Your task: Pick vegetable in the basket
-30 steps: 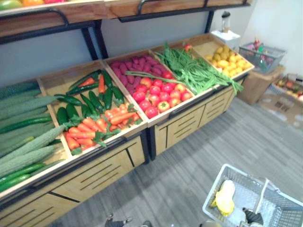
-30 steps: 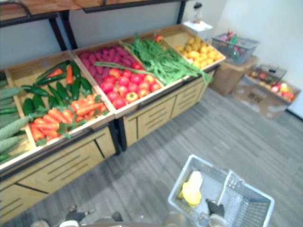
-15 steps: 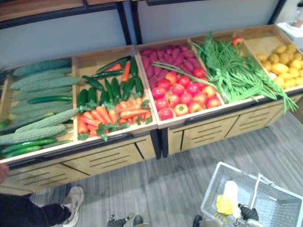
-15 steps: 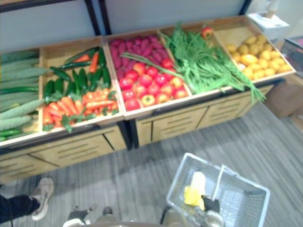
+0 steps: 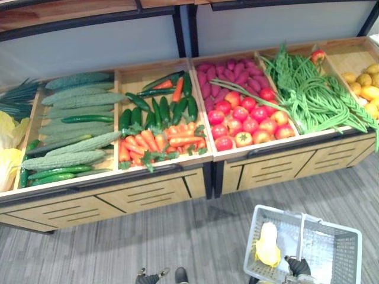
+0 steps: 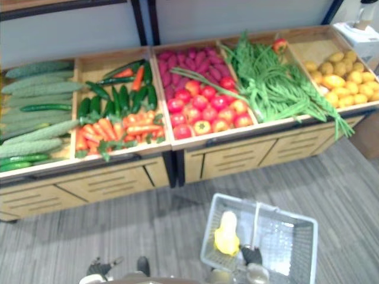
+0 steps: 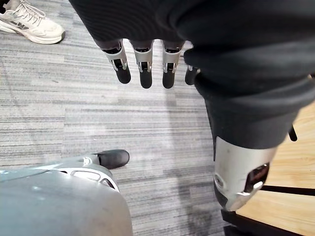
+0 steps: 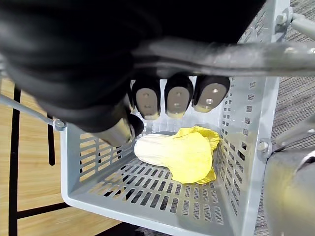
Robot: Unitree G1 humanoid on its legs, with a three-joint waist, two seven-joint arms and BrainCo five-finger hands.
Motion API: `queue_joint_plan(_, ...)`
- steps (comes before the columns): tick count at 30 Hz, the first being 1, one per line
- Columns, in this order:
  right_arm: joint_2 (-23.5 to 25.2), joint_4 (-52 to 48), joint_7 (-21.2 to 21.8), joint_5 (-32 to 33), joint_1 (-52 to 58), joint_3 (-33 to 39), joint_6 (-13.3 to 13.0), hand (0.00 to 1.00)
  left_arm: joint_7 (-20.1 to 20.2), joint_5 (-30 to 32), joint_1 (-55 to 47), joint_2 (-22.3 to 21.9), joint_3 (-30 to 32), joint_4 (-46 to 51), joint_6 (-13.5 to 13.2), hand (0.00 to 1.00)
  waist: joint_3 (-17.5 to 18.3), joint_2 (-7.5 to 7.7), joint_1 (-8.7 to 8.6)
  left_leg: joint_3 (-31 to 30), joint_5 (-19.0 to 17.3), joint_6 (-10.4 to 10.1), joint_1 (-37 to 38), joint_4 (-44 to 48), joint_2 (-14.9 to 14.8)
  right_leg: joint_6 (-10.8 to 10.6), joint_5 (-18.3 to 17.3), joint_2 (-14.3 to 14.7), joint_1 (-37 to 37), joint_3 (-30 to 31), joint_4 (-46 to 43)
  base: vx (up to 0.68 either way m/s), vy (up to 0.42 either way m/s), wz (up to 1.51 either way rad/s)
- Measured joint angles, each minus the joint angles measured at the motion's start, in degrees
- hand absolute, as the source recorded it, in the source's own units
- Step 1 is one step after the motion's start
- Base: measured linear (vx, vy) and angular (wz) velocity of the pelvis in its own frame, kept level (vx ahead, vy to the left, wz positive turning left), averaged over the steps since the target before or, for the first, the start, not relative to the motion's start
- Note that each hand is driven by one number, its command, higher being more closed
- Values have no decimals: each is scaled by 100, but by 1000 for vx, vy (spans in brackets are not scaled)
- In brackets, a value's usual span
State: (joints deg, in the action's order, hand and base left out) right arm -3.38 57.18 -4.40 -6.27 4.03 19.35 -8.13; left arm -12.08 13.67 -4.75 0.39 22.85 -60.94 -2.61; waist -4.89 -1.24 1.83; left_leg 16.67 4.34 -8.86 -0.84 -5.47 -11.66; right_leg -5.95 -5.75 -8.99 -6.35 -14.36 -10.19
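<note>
Vegetable (image 8: pixel 182 155), a pale cabbage with yellow leaves, is lying on the bottom of the grey mesh basket (image 5: pixel 340 251), towards one end and touching no hand. The wooden display stand (image 5: pixel 148 195) is running across the far side of the scene, standing on a grey plank floor (image 5: pixel 177 248). Its bins are holding, from the robot's left to right, long knobbly green gourds (image 5: pixel 65 160), dark green peppers (image 5: pixel 157 109) behind a heap of carrots (image 5: pixel 148 142), purple roots (image 5: pixel 228 71) behind red tomatoes (image 5: pixel 249 115), a spread of green beans (image 5: pixel 308 94) and yellow fruit (image 5: pixel 364 89). The basket is hanging in front of the stand, at the robot's right and well apart from the bins. The right hand (image 8: pixel 174 101) is gripping the basket's handle (image 8: pixel 221 54), its fingers curling round the bar above and to one side of the cabbage. The left hand (image 7: pixel 142 69) is hanging over the floor with its fingers straight and apart, holding nothing. A person's white shoe (image 7: pixel 32 22) is standing on the floor beyond the left hand's fingertips
</note>
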Motion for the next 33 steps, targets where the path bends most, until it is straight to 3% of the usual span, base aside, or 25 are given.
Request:
queue_joint_plan(12, -14, 115, 12, 0, -17, 140, 42, 100, 197, -1, 1, 144, -73, -71, -99, 0, 62, 39, -10, 10, -93, 2, 223, -36, 19, -34, 22, 9, 324, -13, 217, 6, 3, 0)
queue_joint_plan(17, -173, 474, 83, 4, -137, 316, 57, 100, 371, 0, 10, 430, -499, -136, -209, 0, 209, 175, -35, -12, -155, 3, 225, -31, 77, -101, 72, -15, 428, -22, 420, 67, 22, 1)
queue_joint_plan(22, -253, 676, 84, 1, -276, 316, 54, 100, 325, 2, 43, 698, -747, -177, -237, 0, 229, 200, -86, -49, -154, 4, 234, -9, 93, -102, 76, -20, 495, -73, 470, 67, 6, 5)
queue_joint_plan(27, -249, 692, -2, 4, -262, 264, 4, 100, -196, 202, 107, 840, -969, 470, -351, 0, 226, 197, -175, -184, -155, 5, 191, -8, 102, -101, 77, -24, 546, -167, 510, 13, 4, 11)
queue_joint_plan(33, -250, 653, -266, 4, -242, 174, -264, 100, -1488, 365, 283, 1127, -890, 1631, -443, 0, 166, 108, -203, -103, -164, 29, -15, -7, 99, -100, 76, -31, 197, -36, 384, -26, 7, -10)
